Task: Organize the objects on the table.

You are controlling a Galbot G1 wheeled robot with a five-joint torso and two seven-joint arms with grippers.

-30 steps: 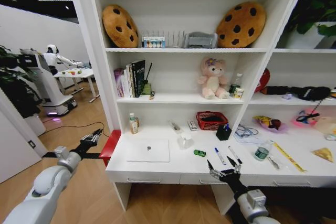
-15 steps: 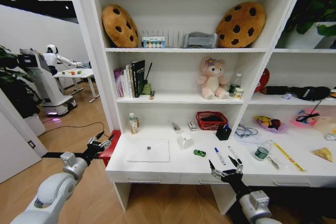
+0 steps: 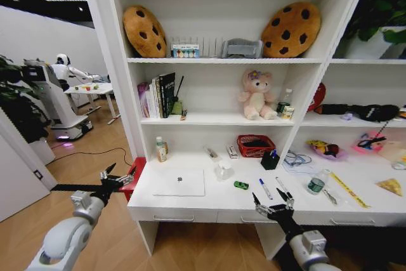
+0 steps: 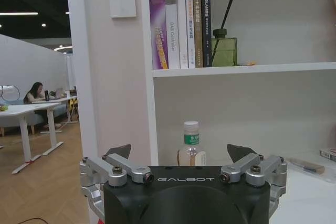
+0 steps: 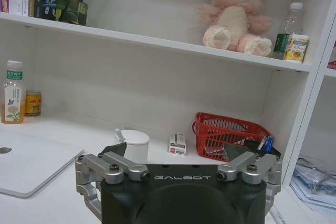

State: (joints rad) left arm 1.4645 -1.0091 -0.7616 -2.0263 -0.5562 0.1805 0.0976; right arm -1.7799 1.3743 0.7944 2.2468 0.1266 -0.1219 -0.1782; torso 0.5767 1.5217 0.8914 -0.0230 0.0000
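Note:
The white table (image 3: 216, 200) carries a shut silver-white laptop (image 3: 179, 182), a white mug (image 3: 223, 171), a tiny green toy (image 3: 241, 185), two pens (image 3: 265, 188), a small bottle (image 3: 315, 184), a yellow ruler (image 3: 349, 190) and a yellow wedge (image 3: 390, 186). A drink bottle (image 3: 162, 149) stands at the back left. My left gripper (image 3: 117, 178) hangs open off the table's left end, well above its top; its wrist view faces the bottle (image 4: 191, 129). My right gripper (image 3: 273, 202) is open at the front edge below the pens, facing the mug (image 5: 134, 142) and laptop (image 5: 26, 163).
A red basket (image 3: 255, 145) and a dark pen holder (image 3: 270, 160) stand at the back of the table. Shelves with books, cookie cushions and a pink bear rise above it. A red box (image 3: 135, 176) sits by the table's left end. Another robot (image 3: 54, 96) stands far left.
My left gripper has sunk a little and edged toward the table's left end, its fingers spread wider. The right gripper has stayed almost still. Nothing on the table moved.

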